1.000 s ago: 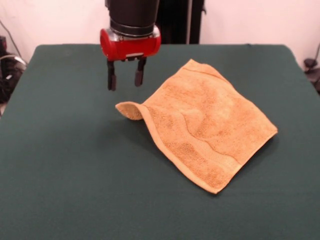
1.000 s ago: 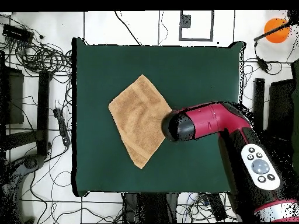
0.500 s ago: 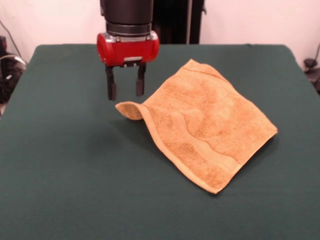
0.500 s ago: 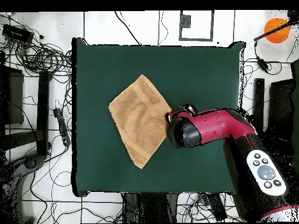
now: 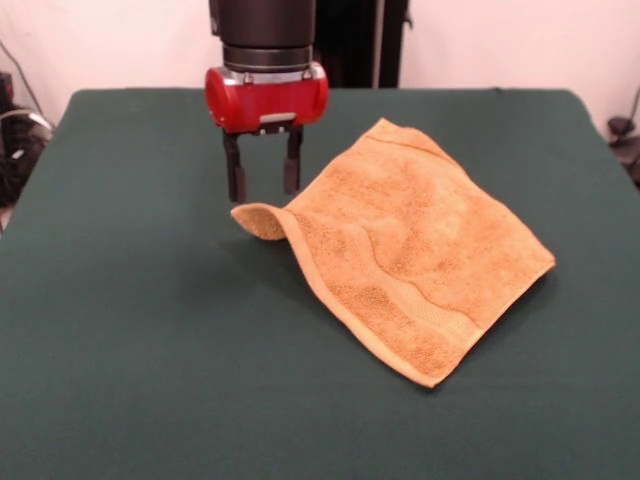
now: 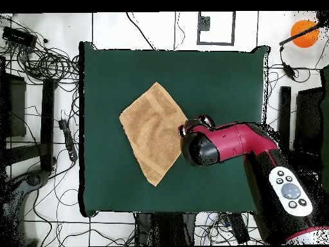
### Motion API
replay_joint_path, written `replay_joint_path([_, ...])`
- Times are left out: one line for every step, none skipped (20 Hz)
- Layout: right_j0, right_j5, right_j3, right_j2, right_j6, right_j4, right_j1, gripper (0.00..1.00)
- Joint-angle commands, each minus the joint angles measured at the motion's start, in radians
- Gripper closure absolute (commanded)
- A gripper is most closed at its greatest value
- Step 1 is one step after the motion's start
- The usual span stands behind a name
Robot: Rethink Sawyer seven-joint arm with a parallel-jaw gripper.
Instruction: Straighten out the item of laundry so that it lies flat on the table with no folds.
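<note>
Front view: mustard towel (image 5: 410, 255) spread as a diamond on the green table (image 5: 130, 340), right of middle, its left corner curled up off the cloth, with the gripper (image 5: 264, 188) poised directly above that curl, fingers apart and empty. Overhead view: red arm (image 6: 222, 143) hiding the curled corner and the gripper, cables (image 6: 38, 61) strewn on the floor beyond the table's edges, orange disc (image 6: 304, 33) off one corner.

Red and black arm (image 6: 257, 145), glossy red wrist band, two dark fingers (image 5: 237, 178), white button pad up top.
</note>
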Motion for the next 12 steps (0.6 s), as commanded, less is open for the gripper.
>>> replay_joint_path([0.059, 0.170, 0.037, 0.042, -0.147, 0.009, 0.040, 0.00])
replay_joint_path([0.059, 0.186, 0.027, 0.045, -0.159, 0.014, 0.045, 0.00])
replay_joint_path([0.054, 0.196, 0.023, 0.051, -0.166, 0.021, 0.050, 0.00])
replay_joint_path([0.048, 0.205, 0.019, 0.056, -0.172, 0.028, 0.054, 0.00])
replay_joint_path([0.042, 0.206, 0.017, 0.060, -0.165, 0.038, 0.058, 0.00])
replay_joint_path([0.046, 0.210, 0.006, 0.061, -0.162, 0.038, 0.060, 0.00])
replay_joint_path([0.043, 0.210, -0.004, 0.067, -0.161, 0.042, 0.066, 0.00])
replay_joint_path([0.039, 0.222, -0.017, 0.082, -0.164, 0.061, 0.077, 0.00])
replay_joint_path([0.034, 0.238, -0.027, 0.095, -0.176, 0.074, 0.085, 0.00])
replay_joint_path([0.039, 0.249, -0.039, 0.094, -0.171, 0.080, 0.085, 0.00])
replay_joint_path([0.044, 0.260, -0.050, 0.093, -0.165, 0.087, 0.085, 0.00])
replay_joint_path([0.050, 0.263, -0.056, 0.092, -0.159, 0.090, 0.084, 0.00])
